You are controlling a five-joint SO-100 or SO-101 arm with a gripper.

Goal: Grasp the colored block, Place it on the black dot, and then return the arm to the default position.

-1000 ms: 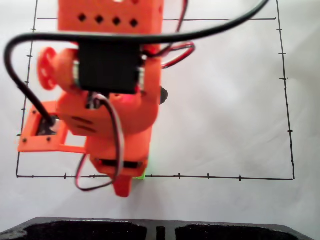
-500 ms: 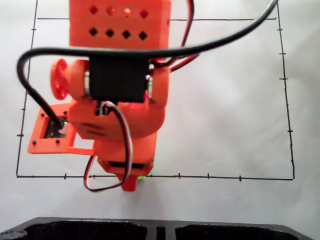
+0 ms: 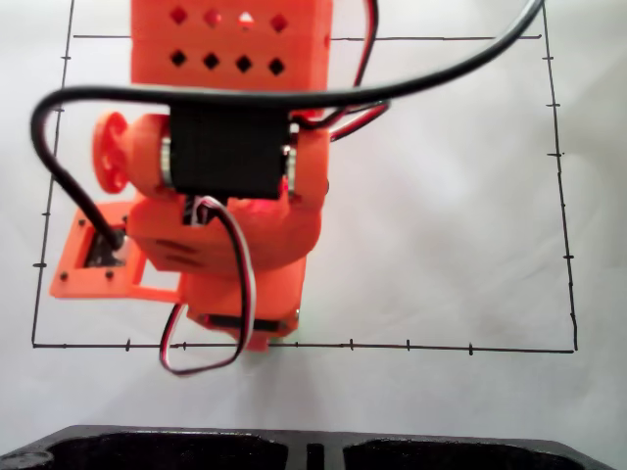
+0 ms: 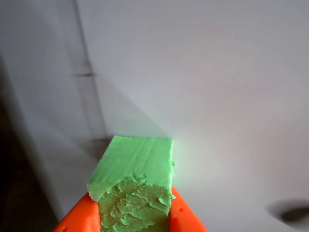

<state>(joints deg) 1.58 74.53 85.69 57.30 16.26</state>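
My gripper [image 4: 133,223]: orange jaws clamp the green block [image 4: 135,186] at six o'clock in the wrist view.
Writing: none readable.
Black dot [image 4: 294,213]: four o'clock.

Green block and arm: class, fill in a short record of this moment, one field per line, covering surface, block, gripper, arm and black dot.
Surface: white sheet with a thin black ruled border
Block: green cube, rough textured face toward the wrist camera
Gripper: orange gripper, a finger on each side of the cube, shut on it
Arm: orange arm over the border's lower line in the fixed view
Black dot: dark blot at the wrist view's lower right, apart from the cube
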